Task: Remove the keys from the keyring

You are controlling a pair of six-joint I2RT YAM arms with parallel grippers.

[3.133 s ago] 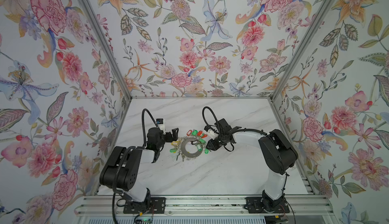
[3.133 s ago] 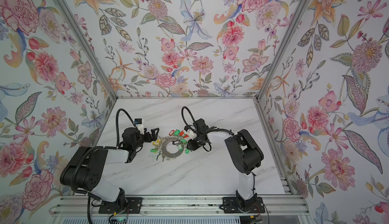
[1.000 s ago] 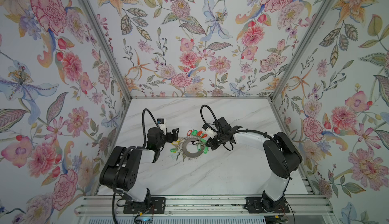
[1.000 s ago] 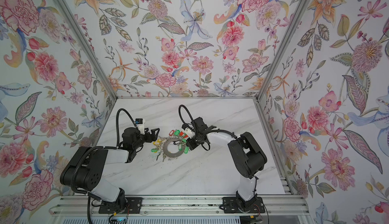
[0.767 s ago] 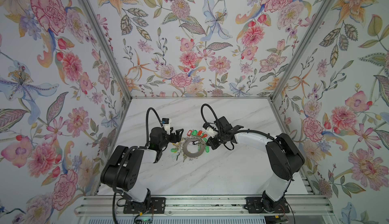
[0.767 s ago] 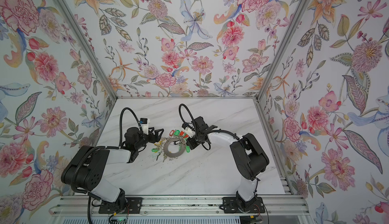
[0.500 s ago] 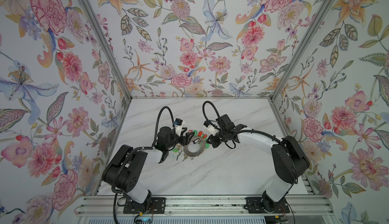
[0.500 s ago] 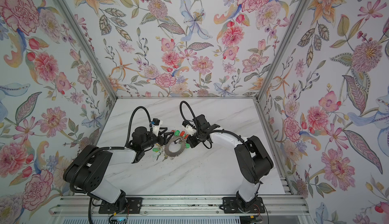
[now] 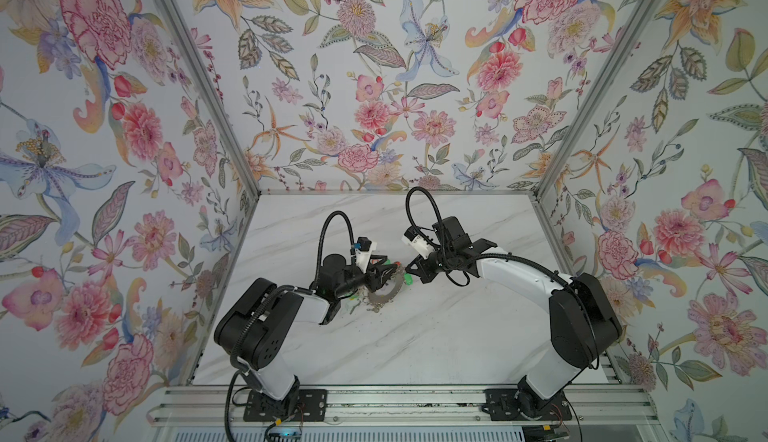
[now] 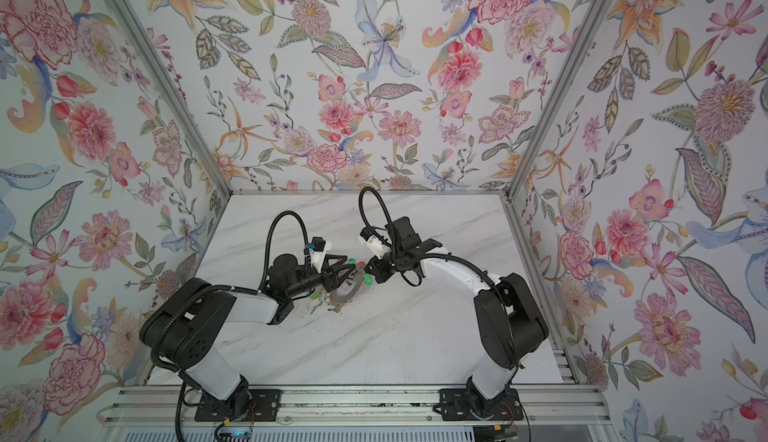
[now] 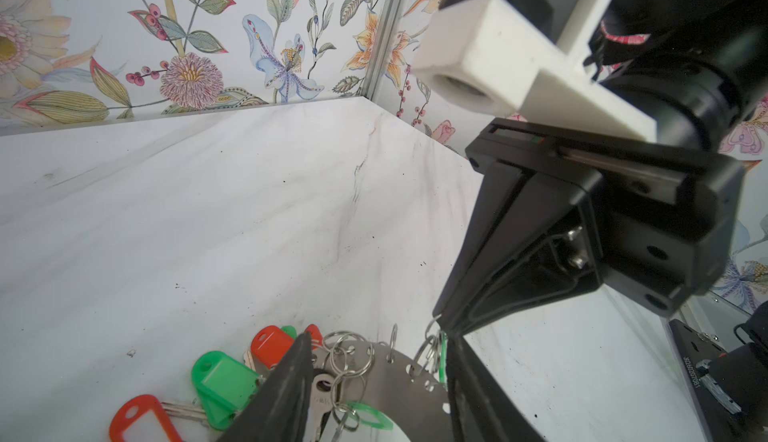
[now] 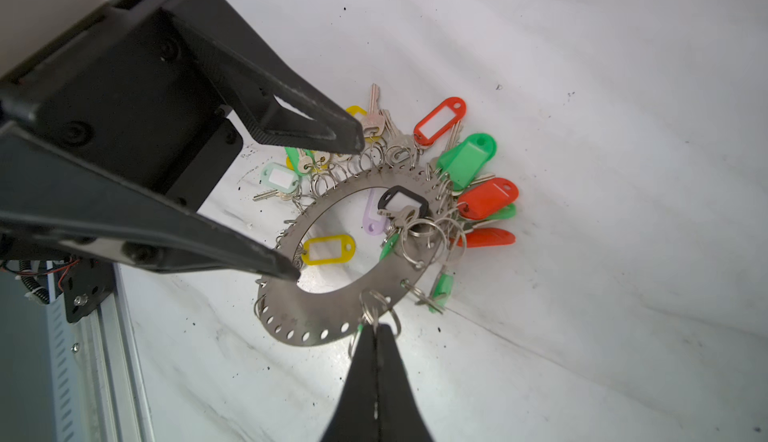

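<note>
With the right pincer (image 12: 376,328) pinched shut on a split ring (image 12: 370,307), the open left pincer (image 12: 326,208) should clamp the keyring (image 12: 316,317) firmly first.

The left claw (image 9: 390,271) overhangs the keyring (image 9: 385,294); right claw (image 9: 410,269) apparently pinches keys (image 9: 408,280).

A white table (image 9: 415,348) with grey marble veining is shown in both top views. Near its middle a flat grey metal keyring (image 12: 328,327) is carried. Keys (image 12: 372,115) and coloured tags (image 12: 467,161) are fanned out on the surface beside its rim, and some tags are laid inside its hole. Dark specks (image 12: 249,154) are scattered around.
</note>
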